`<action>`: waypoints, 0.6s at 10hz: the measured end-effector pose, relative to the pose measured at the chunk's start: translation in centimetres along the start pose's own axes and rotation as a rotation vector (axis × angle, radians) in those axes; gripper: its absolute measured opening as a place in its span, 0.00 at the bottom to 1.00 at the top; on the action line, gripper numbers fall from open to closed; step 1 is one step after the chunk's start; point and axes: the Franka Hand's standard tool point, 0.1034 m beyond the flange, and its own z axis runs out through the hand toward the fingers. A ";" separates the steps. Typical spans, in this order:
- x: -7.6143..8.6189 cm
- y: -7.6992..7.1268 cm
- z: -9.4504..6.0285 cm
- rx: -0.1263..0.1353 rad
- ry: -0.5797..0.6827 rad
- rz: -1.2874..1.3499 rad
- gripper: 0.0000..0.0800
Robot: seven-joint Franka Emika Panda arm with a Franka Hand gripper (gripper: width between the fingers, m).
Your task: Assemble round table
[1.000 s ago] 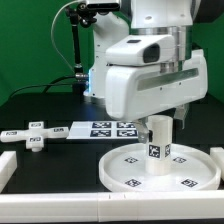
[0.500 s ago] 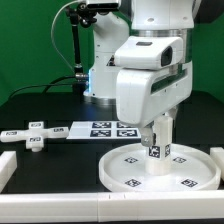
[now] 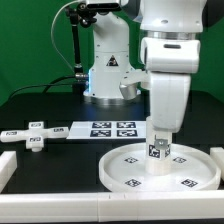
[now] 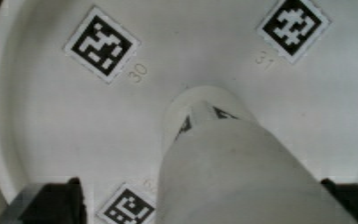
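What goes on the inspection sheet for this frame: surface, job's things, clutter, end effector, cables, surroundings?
Surface: black mat, edged by white bars.
Job's things: cylinder upright on the round disc; cross-shaped piece lies apart, toward the exterior view's left.
Clutter: nothing seen; only the marker board.
End effector: at the cylinder's top; grip open.
Cables: black cable beside the arm's base.
Surroundings: green backdrop.
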 end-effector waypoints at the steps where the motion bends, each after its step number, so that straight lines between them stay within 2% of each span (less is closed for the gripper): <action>1: 0.0 0.0 0.0 -0.002 -0.006 -0.049 0.81; 5: -0.5 0.0 0.1 -0.001 -0.028 -0.221 0.81; 6: -0.5 0.0 0.1 -0.001 -0.028 -0.217 0.65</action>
